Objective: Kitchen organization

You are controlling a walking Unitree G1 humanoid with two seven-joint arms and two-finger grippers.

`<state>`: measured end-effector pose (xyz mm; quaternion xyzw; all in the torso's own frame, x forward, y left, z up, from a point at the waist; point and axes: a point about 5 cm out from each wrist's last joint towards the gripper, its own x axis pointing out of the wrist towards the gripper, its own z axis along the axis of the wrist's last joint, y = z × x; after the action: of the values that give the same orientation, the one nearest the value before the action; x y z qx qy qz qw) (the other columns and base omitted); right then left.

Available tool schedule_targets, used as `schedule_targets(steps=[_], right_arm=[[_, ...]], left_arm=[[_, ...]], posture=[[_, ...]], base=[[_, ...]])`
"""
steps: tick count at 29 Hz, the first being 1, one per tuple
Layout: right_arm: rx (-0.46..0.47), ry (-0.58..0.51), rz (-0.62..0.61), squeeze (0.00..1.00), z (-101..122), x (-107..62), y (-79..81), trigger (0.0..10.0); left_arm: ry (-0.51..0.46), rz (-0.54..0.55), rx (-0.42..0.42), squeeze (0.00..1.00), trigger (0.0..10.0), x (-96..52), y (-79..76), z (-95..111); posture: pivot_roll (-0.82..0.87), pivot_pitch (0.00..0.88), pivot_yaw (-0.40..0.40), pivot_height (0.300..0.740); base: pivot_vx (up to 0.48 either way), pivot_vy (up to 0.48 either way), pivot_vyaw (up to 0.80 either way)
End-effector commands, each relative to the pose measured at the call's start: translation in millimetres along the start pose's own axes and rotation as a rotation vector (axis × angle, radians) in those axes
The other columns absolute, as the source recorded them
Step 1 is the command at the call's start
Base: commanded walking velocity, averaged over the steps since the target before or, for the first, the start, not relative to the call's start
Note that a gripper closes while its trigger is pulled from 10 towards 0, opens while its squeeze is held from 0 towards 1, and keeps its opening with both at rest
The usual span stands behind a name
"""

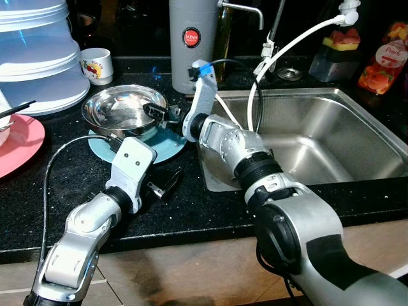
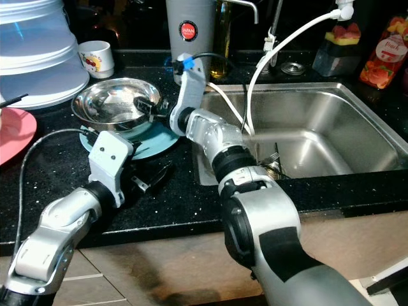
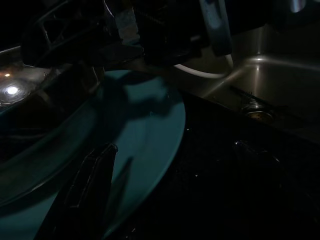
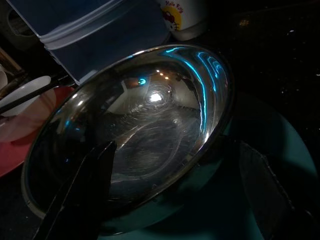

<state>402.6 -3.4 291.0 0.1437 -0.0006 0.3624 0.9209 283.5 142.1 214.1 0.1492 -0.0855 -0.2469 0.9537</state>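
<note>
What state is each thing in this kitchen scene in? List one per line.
Steel bowl: upright, empty, sitting on the teal plate.
Teal plate: flat on the counter, under the bowl.
Sink: no water visible, a utensil near the drain.
Mug: upright.
Right gripper: jaws open, straddling the bowl's rim.
Left gripper: low over the counter beside the plate.

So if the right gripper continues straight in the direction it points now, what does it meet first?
Most likely the steel bowl. The right gripper is open, one finger over the bowl's inside and one outside its rim, above the teal plate. Exact depth is unclear.
</note>
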Motion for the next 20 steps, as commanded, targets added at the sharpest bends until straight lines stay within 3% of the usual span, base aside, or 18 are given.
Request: schedule_targets(steps=[1, 5, 6, 8, 9, 10, 20], right_arm=[[-0.001, 0.063, -0.009, 0.0, -10.8, 1.8, 2.6, 10.0], [0.025, 0.103, -0.039, 0.0, -19.0, 0.6, -0.6, 10.0], [0.028, 0.107, -0.044, 0.0, -19.9, 0.4, -1.2, 5.0], [0.033, 0.112, -0.047, 0.0, -21.0, 0.0, -1.9, 5.0], [0.037, 0.118, -0.051, 0.0, -22.3, -0.3, -2.5, 2.0], [0.041, 0.124, -0.053, 0.0, -23.9, -0.7, -3.1, 0.0], [0.065, 0.138, -0.063, 0.0, -27.6, -1.2, -3.9, 0.0]], left_arm=[[0.025, -0.014, -0.002, 0.0, 10.0, -1.3, -4.1, -4.2], [0.022, -0.016, -0.003, 0.0, 10.0, -0.6, -4.2, -3.4], [0.022, -0.017, -0.003, 0.0, 10.0, -0.5, -4.2, -3.3], [0.022, -0.017, -0.004, 0.0, 10.0, -0.3, -4.2, -3.3], [0.021, -0.017, -0.004, 0.0, 10.0, -0.2, -4.2, -3.2], [0.021, -0.018, -0.004, 0.0, 10.0, 0.0, -4.2, -3.2], [0.022, -0.017, -0.003, 0.0, 10.0, 0.8, -3.4, -3.2]], posture=[[0.08, 0.098, -0.025, 0.74], [0.08, 0.09, -0.024, 0.74], [0.08, 0.09, -0.024, 0.74], [0.08, 0.088, -0.024, 0.74], [0.08, 0.087, -0.025, 0.74], [0.08, 0.087, -0.025, 0.74], [0.08, 0.093, -0.026, 0.74]], base=[[0.0, 0.0, 0.0], [0.0, 0.0, 0.0], [0.0, 0.0, 0.0], [0.0, 0.0, 0.0], [0.0, 0.0, 0.0], [0.0, 0.0, 0.0], [0.0, 0.0, 0.0]])
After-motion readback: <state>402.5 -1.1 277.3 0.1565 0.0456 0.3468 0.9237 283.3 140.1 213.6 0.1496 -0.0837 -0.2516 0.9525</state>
